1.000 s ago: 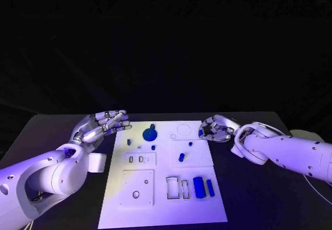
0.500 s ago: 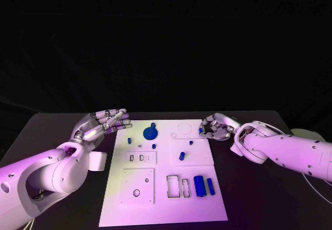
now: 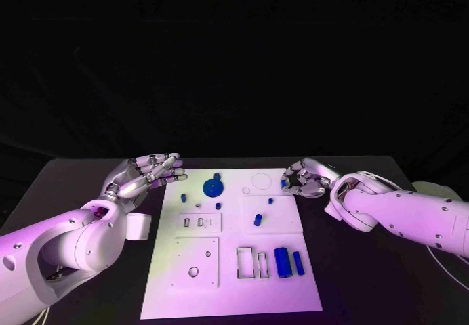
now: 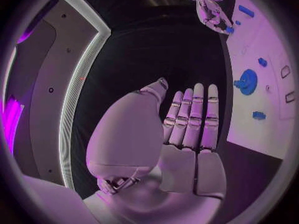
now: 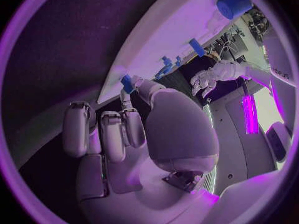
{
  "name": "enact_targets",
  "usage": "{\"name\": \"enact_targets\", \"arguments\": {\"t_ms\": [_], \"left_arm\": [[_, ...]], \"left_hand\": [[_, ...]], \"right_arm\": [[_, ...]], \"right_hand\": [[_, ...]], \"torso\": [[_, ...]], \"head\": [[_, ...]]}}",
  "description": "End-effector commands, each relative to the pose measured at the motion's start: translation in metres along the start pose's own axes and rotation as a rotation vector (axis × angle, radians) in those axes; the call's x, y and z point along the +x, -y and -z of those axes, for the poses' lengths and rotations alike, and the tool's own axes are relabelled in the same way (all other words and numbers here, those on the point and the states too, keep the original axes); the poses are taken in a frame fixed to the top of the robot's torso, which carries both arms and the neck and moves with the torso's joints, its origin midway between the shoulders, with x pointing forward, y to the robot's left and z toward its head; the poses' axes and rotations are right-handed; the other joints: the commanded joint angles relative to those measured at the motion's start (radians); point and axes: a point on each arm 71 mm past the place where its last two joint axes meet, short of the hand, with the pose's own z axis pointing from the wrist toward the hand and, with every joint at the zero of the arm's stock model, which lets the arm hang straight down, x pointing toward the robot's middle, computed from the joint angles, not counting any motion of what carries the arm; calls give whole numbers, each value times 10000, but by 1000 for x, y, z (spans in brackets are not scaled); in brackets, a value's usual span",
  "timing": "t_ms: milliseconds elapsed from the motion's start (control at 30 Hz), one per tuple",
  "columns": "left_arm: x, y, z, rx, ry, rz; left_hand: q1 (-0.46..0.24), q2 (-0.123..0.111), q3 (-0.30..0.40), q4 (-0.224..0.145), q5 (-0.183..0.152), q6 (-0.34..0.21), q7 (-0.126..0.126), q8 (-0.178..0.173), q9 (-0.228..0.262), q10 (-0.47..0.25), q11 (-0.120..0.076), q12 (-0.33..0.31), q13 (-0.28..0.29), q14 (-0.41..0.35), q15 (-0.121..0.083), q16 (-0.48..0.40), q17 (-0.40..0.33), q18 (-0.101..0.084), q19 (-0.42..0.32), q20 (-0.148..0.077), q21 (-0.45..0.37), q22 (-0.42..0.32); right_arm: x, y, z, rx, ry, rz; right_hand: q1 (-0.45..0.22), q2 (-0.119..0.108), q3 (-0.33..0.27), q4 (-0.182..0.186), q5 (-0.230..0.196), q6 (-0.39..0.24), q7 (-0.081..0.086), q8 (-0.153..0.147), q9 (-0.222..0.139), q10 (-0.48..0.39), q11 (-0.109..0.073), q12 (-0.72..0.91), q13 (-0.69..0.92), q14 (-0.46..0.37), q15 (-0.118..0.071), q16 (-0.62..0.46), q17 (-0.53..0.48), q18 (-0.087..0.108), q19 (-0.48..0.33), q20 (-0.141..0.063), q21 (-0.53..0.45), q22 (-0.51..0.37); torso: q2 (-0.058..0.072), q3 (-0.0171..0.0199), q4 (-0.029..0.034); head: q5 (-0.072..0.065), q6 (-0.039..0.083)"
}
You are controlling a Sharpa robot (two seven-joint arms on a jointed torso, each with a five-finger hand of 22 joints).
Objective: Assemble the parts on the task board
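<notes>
The right hand is hovering at the far right corner of the white board, and in the right wrist view it is pinching a small blue piece between its fingertips, right at the board's edge. The left hand is hanging just off the board's far left corner, fingers straight and together, palm flat, holding nothing.

The pinched piece looks like hard, light plastic, probably slick, and being so small it is likely to twist or pop out unless the grip stays on its sides. The round blue disc is sitting near the far edge of the board, with a short blue peg near the middle and two blue bars lying side by side beside the rectangular slots on the near side. Those bars look stiff and are best taken across their long sides.

On the dark worktop, nothing is standing between either hand and the board
</notes>
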Motion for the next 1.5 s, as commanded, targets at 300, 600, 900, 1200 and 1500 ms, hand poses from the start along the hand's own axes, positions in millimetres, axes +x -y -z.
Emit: {"name": "enact_targets", "arguments": {"t_ms": [300, 600, 900, 1200, 1500], "left_arm": [[0, 0, -1, 71, -128, 16], [-2, 0, -1, 60, -52, 2], [-8, -6, -4, -39, 108, -11], [-10, -10, -7, -100, 213, -30], [-10, -11, -8, -118, 210, -21]], "left_hand": [[-96, -40, 31, -39, 3, -100, 243, -36, -14, -21, 47, -36, 0, 14, 60, -37, 15, 129, 75, 19, -2, -14], [-96, -40, 31, -39, 3, -100, 243, -36, -14, -21, 47, -36, 0, 14, 60, -37, 15, 129, 75, 19, -2, -14], [-107, -44, 36, -49, 4, -115, 253, -53, -19, -31, 55, -58, 0, 13, 66, -47, 26, 129, 74, 21, -4, -21], [-108, -42, 40, -52, 4, -113, 249, -54, -19, -26, 54, -59, 1, 15, 66, -49, 29, 129, 75, 21, -4, -23], [-108, -42, 40, -52, 4, -113, 249, -54, -19, -26, 54, -59, 1, 15, 66, -49, 29, 129, 75, 21, -4, -23]], "right_arm": [[-1, -15, 3, -620, 778, -198], [5, -44, 6, -1252, 881, -797], [31, -93, -5, -1960, 219, -1391], [67, -142, -19, -2657, -638, -1393], [91, -164, -24, -3025, -1181, -553]], "right_hand": [[-5, 217, 103, -38, -13, 290, -131, 148, 129, 45, -103, 82, 1067, 828, -144, 73, 1609, -21, 201, -56, 198, 346], [-59, 228, 104, -28, 13, 315, -151, 175, 154, 60, -123, 90, 1079, 841, -164, 87, 1664, -40, 255, -77, 258, 425], [-82, 232, 104, -24, 38, 316, -159, 182, 163, 56, -130, 82, 1070, 835, -172, 80, 1635, -36, 245, -86, 245, 409], [-182, 210, 90, -9, 159, 269, -158, 177, 184, 41, -136, 57, 1050, 828, -185, 71, 1597, -25, 220, -109, 208, 370], [-263, 170, 60, 8, 185, 250, -155, 178, 197, 24, -135, 34, 1027, 821, -187, 62, 1563, -12, 184, -116, 162, 318]], "torso": [[-9, 6, -17], [-53, -25, -15], [-171, -42, 35], [-227, -108, 54], [-211, -100, 63]], "head": [[1, -3], [42, 1], [455, -160], [654, -289], [807, -361]]}}
